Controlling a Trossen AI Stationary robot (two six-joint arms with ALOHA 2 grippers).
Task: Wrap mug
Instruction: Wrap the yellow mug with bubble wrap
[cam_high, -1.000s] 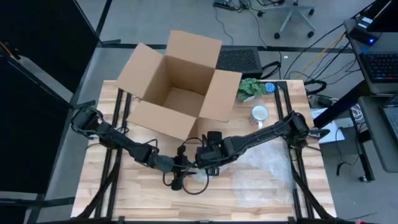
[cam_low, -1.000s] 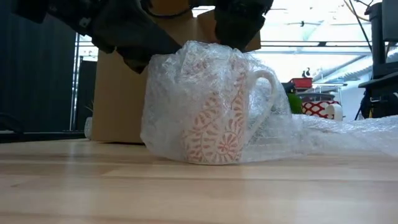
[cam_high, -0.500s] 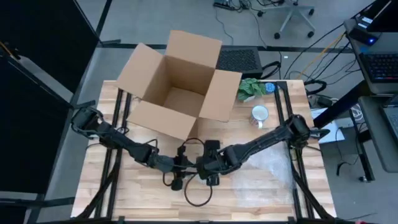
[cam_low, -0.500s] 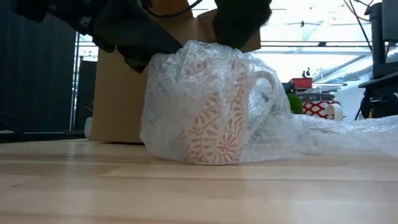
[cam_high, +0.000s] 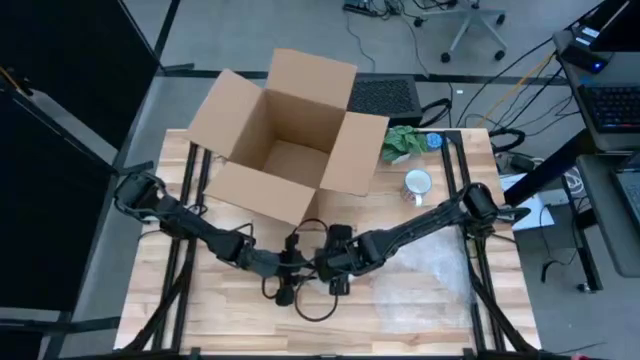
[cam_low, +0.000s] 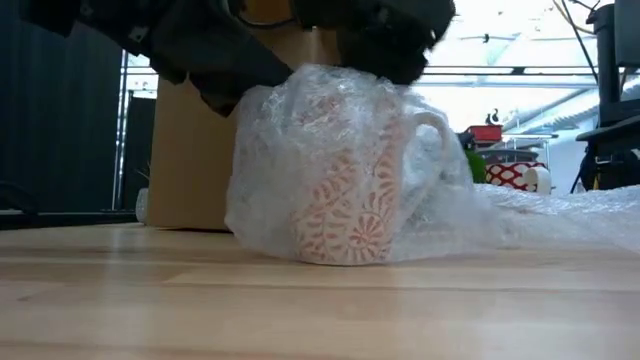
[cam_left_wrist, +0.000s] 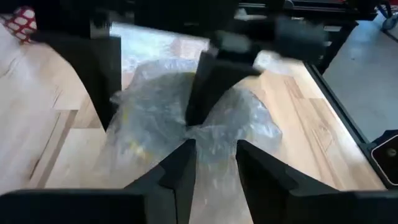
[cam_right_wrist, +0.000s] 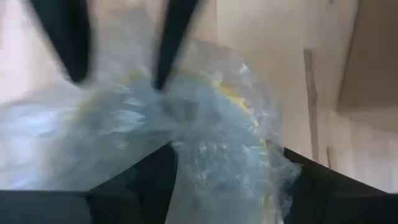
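The mug stands near the counter's front edge, covered in bubble wrap. The left pincer pinches the wrap. The right pincer is spread over it.

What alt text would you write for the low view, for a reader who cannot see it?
A red-and-white patterned mug stands upright on a wooden table, loosely covered in bubble wrap that trails away to the picture's right. Two dark robot arms press down on the wrap from above, and a cardboard box stands behind.
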